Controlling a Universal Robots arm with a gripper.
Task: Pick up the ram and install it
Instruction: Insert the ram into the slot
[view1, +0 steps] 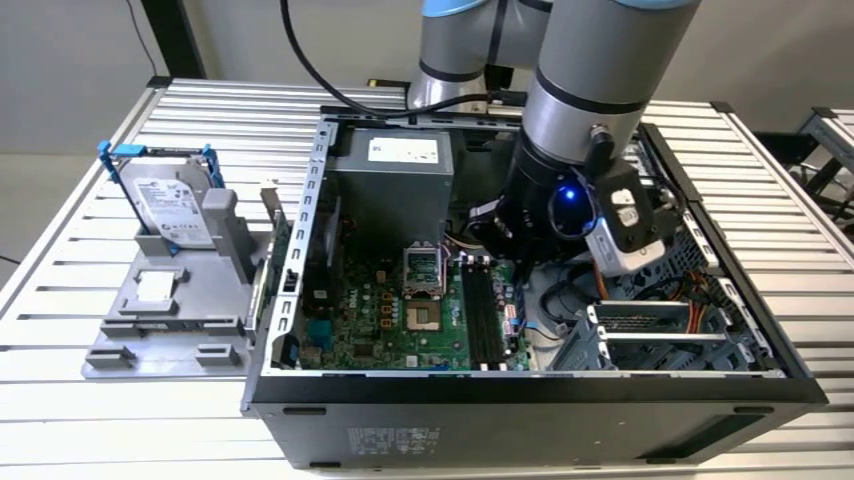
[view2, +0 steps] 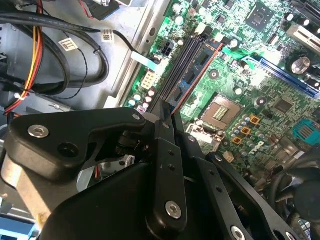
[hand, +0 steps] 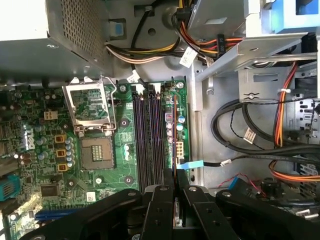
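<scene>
- Arm (view1: 587, 90) comes down from the far edge of the bench (view1: 80, 270) into the open computer case (view1: 534, 385), wrist over the motherboard (view1: 400, 320) beside the memory slots (view1: 483, 320).
- Your gripper (hand: 176, 200) has its two black fingers (hand: 159, 210) drawn close, pinching a thin upright board edge, the ram (hand: 175, 175), directly above the slots in the first wrist view; in the second wrist view the ram (view2: 192, 82) runs along the slots.
- Labels: white stickers sit on the power supply (view1: 400, 150) and the hard drive (view1: 174, 205), but you cannot read them.
- Bundled cables (hand: 250, 145) and a drive cage (view1: 667, 335) crowd the case wall beside the slots; the hard drive stands on a grey fixture (view1: 167, 310) near the bench's edge on the exterior view's left.
</scene>
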